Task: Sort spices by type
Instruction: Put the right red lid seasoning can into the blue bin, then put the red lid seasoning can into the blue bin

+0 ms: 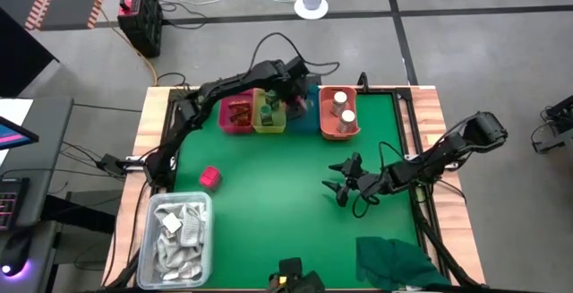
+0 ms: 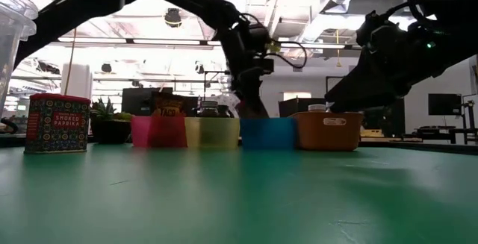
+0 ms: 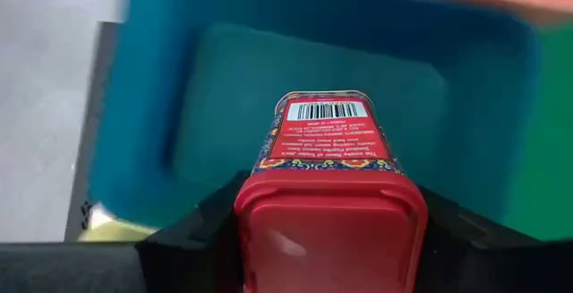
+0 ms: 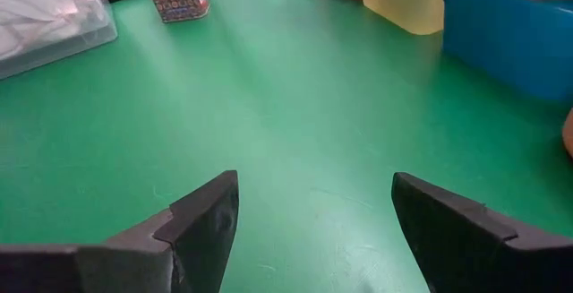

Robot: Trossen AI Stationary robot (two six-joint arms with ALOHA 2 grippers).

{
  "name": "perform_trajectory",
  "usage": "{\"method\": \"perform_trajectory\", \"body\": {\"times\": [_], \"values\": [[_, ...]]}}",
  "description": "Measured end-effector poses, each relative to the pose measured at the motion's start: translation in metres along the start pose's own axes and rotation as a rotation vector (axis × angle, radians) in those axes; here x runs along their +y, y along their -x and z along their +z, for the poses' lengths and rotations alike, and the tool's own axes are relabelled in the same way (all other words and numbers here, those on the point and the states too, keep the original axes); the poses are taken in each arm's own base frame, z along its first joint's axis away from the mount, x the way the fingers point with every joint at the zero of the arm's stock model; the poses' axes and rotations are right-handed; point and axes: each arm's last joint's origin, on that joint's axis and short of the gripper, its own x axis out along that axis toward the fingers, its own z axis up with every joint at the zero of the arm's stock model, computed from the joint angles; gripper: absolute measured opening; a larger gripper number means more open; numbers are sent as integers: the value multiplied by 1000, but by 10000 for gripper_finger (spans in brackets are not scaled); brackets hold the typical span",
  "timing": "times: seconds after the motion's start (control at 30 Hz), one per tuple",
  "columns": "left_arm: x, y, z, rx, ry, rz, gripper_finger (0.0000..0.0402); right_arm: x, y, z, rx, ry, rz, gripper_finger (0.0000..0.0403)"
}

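My left gripper (image 1: 295,96) is at the far row of bins, over the blue bin (image 1: 309,118), shut on a pink-red paprika tin (image 3: 329,150). A second paprika tin (image 1: 209,178) stands on its base on the green mat at the left, and also shows in the low view (image 2: 57,122). Two white-capped jars (image 1: 343,107) stand in the orange bin (image 1: 338,130). The pink bin (image 1: 236,114) and yellow bin (image 1: 268,114) hold small items. My right gripper (image 1: 345,181) is open and empty, low over the mat's middle right. My left gripper pinches the tin between its two fingers (image 3: 201,230) by two opposite sides at its red-lidded end (image 3: 331,230). The fingers come from above, pointing down along the tin. The tin hangs lid up, its barcode end (image 3: 328,111) toward the blue bin's floor (image 3: 269,78).
A clear plastic tub (image 1: 182,235) of white packets stands at the near left. A dark green cloth (image 1: 398,262) lies at the near right. The middle of the mat between the bins and the near edge (image 4: 295,105) is bare. Cables trail by my right arm (image 1: 421,163).
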Motion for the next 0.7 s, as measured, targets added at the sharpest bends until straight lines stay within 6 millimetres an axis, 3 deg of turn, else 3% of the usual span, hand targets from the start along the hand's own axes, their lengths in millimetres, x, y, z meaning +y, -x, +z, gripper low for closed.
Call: {"method": "perform_trajectory", "body": {"times": [0.37, 0.7], "values": [[-41, -1, 9, 4, -224, -37, 210, 0, 0, 0, 0, -3, 2, 317], [-45, -2, 12, -1, -168, -1, 270, 2, 1, 0, -7, -11, 13, 317]]}}
